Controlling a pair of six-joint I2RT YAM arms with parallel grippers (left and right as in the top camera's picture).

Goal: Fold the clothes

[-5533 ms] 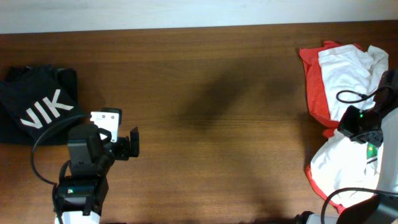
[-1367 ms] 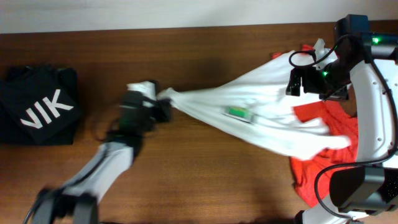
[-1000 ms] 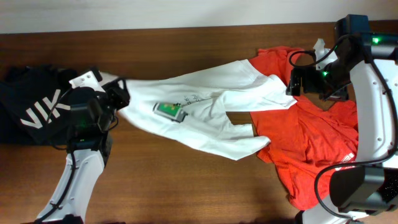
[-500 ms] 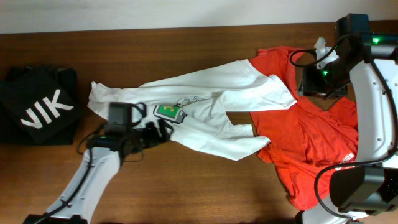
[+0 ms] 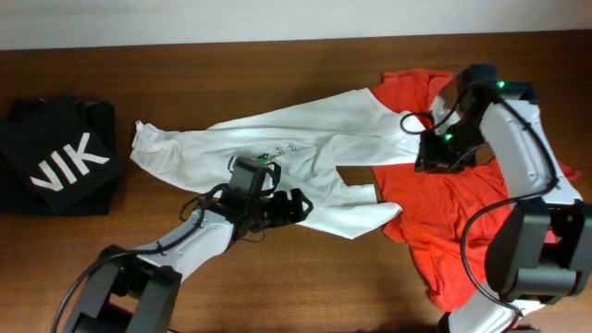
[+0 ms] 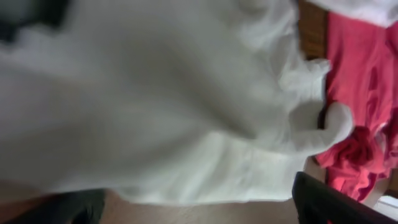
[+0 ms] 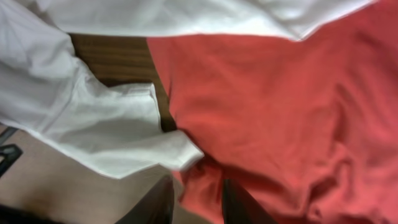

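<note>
White T-shirt (image 5: 314,139) twisted, lying partly on red-orange T-shirt (image 5: 462,231). Left hand (image 5: 296,205) open; right hand (image 7: 199,198) part open, holding nothing. Grip white, then spread it flat.

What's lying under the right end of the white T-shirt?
The red-orange T-shirt shows from beneath the white T-shirt there, above and below it. Elsewhere the wooden table borders the white shirt. Anything under its middle is covered.

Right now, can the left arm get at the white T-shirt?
Probably yes: the left hand, open, is right above the white T-shirt, with nothing in between.
</note>
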